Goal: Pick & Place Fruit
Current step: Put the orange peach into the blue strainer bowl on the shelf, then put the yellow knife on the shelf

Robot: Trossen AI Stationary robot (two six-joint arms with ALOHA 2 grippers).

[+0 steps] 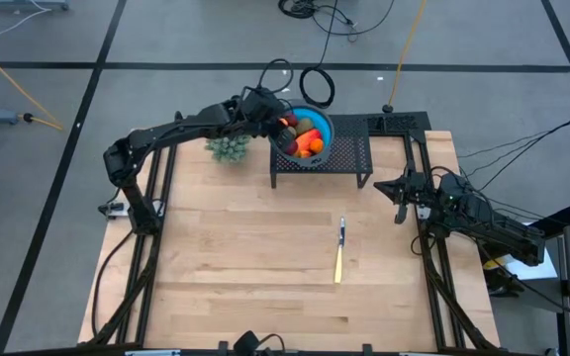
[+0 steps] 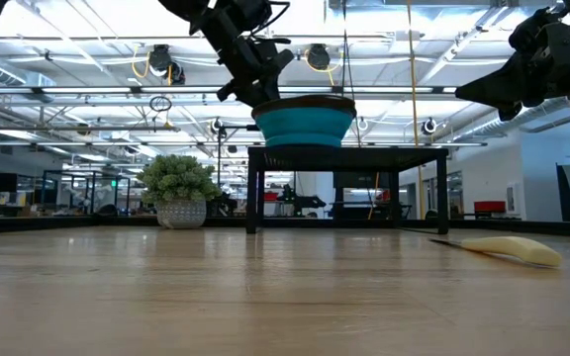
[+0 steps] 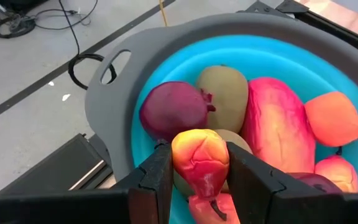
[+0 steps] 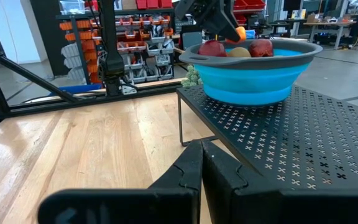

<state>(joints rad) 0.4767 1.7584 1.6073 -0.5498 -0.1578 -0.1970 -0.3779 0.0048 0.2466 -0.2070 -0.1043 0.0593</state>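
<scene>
Wood table [image 1: 265, 277], no legible labels.

Bowl [image 1: 317, 127] crowded with fruit [image 3: 277, 124] — open tabletop [image 1: 255, 267] around knife [image 1: 339, 252]

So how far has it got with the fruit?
Hard to say which way it is going. Several toy fruits lie in the blue bowl on the black rack. The left gripper holds a yellow-red fruit just above them. The right gripper waits shut at the table's edge. No fruit lies on the table.
</scene>
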